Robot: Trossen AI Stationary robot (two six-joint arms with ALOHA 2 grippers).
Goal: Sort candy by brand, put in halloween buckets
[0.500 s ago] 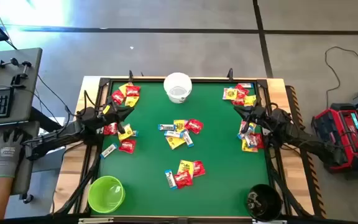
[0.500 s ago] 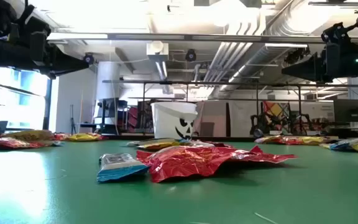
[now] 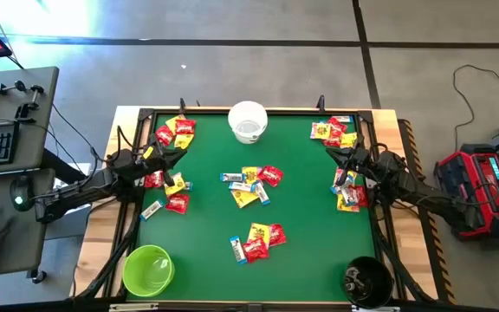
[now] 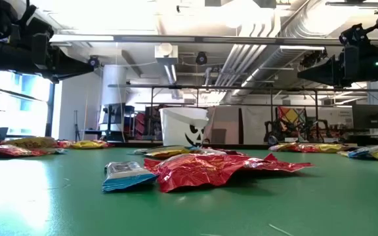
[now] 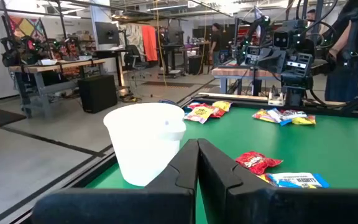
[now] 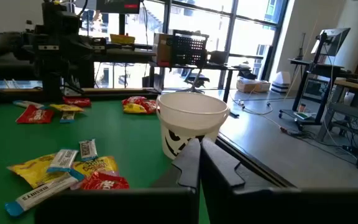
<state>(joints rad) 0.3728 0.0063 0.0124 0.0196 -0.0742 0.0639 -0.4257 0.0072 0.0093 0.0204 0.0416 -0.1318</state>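
- From above, I take the white bucket at the far edge of the green table as my landmark. My left gripper sits well off to its left over the table's left side, and my right gripper well off to its right over the right side. Both are clenched and carry nothing, parked at the edges, I judge, so the middle stays free to view.
- The candy lies in loose heaps: one just in front of the white bucket, one farther toward the near edge, and others to either side under my arms. The lime green bucket and the black bucket stand in the near corners, well apart from the white one; nothing looks sorted yet.
- At table height, a crumpled red packet and a white-and-blue bar lie in front of the white bucket, my arms hanging above both sides.
- Through my left wrist, my fingers meet flat, pointing at the white bucket with red packets beyond it.
- Through my right wrist, my fingers are likewise pressed together, with the white bucket just ahead and yellow packets beside it.
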